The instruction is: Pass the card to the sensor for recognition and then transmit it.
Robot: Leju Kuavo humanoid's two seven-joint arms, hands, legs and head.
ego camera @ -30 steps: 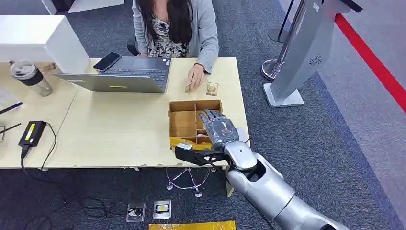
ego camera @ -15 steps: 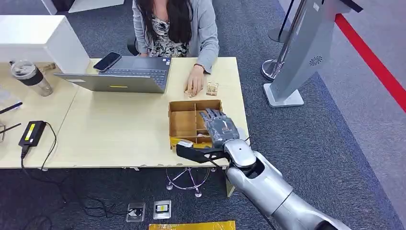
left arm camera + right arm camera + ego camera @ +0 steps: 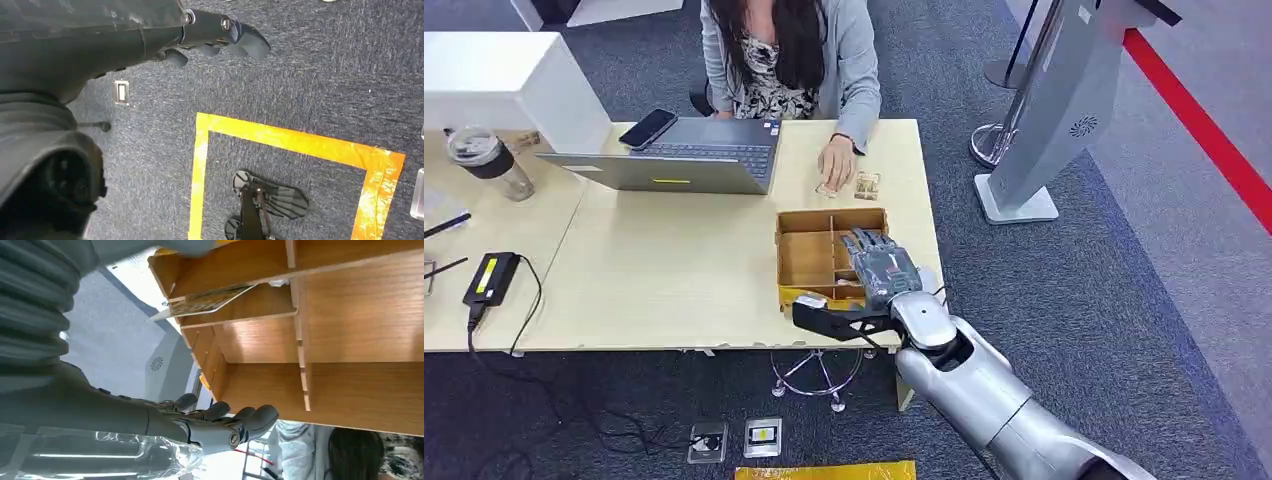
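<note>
Head view puts my right hand (image 3: 879, 265) over the wooden tray (image 3: 806, 262), fingers loosely apart, holding nothing. On the right wrist view the card (image 3: 205, 302) leans in a small middle compartment. I judge this the pickup step: next, pinch the card's free edge.

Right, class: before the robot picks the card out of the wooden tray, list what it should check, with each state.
1. Right hand over the wooden tray: ok.
2. Right hand holds nothing, fingers apart: ok.
3. Card visible, leaning in a tray compartment: ok.
4. Fingers touching the card: not ok, still apart from it.
5. Person's hand away from the tray: ok, resting on the table beyond it.
6. Left hand out of the way, hanging over the floor: ok.
</note>
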